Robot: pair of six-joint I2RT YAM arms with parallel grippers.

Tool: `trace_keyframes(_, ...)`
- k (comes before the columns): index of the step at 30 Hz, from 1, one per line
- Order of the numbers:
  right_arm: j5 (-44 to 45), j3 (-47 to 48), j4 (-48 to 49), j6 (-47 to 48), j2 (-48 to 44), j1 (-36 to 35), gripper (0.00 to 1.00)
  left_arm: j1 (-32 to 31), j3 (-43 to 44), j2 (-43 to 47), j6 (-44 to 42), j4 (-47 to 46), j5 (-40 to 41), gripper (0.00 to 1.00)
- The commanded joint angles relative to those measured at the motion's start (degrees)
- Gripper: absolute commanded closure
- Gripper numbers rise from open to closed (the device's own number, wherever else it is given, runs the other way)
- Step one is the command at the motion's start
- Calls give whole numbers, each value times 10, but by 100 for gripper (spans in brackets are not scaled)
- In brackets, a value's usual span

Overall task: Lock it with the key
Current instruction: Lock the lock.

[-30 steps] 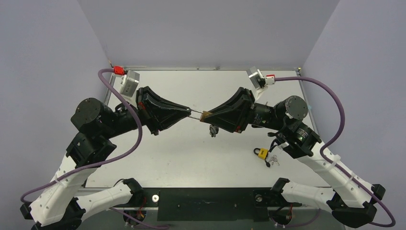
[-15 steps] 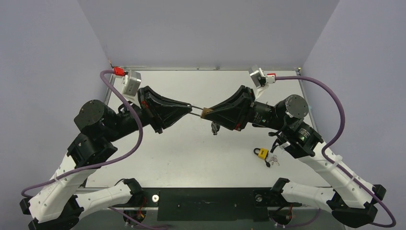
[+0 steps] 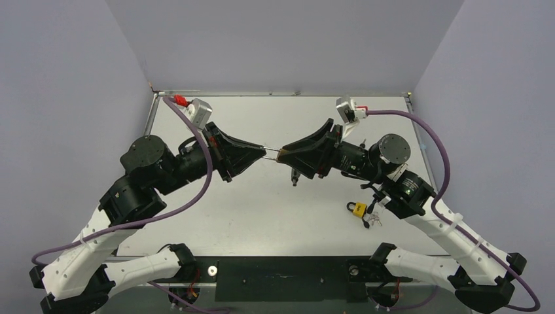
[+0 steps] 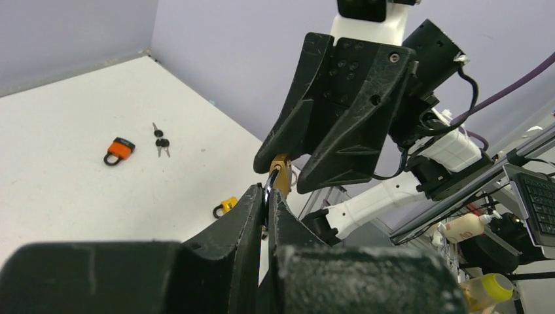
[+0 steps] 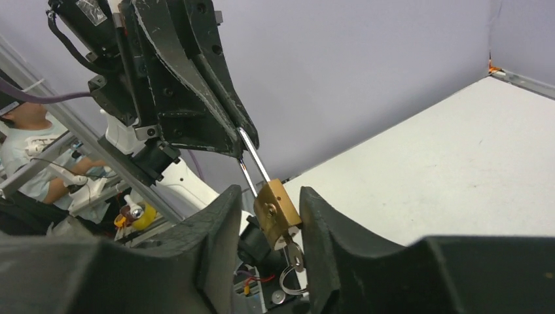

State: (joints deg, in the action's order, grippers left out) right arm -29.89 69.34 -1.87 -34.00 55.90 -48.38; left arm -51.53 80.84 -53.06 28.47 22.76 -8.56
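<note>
Left jaws pinching shackle (image 5: 256, 157), arms (image 3: 157, 167) meeting aloft

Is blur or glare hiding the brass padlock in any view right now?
Right wrist: brass padlock sharp and evenly lit, right gripper's fingers soft in front. Left wrist: left gripper's fingers blurred, padlock small but visible. Top external: even light, no glare, padlock tiny.

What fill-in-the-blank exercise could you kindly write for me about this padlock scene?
The left gripper is shut on the brass padlock's silver ____. A ____ sticks out of that padlock's bottom. The second padlock, lying beside the right arm in the top view, is coloured ____.
Missing words: shackle; key; yellow.
</note>
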Motion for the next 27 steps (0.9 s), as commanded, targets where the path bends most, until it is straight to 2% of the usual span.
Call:
trace_keyframes(1,26,-11,37,15,-20,2,59,1,10,-7,12,21,9,100)
trace_keyframes(7,31,-31,33,20,-40,7,35,18,13,-7,21,15,-5,100)
trace_keyframes(14,15,-80,36,15,-85,57,19,79,8,-6,46,0,-67,100)
trace_keyframes(19,-34,-127,80,-17,-113,110,16,115,6,-7,65,-8,-112,100)
trace_keyframes(23,-83,-153,139,-42,-108,118,15,125,5,-12,74,-15,-135,100)
trace_keyframes(27,-105,-150,156,-39,-86,112,15,139,3,-17,94,-38,-180,100)
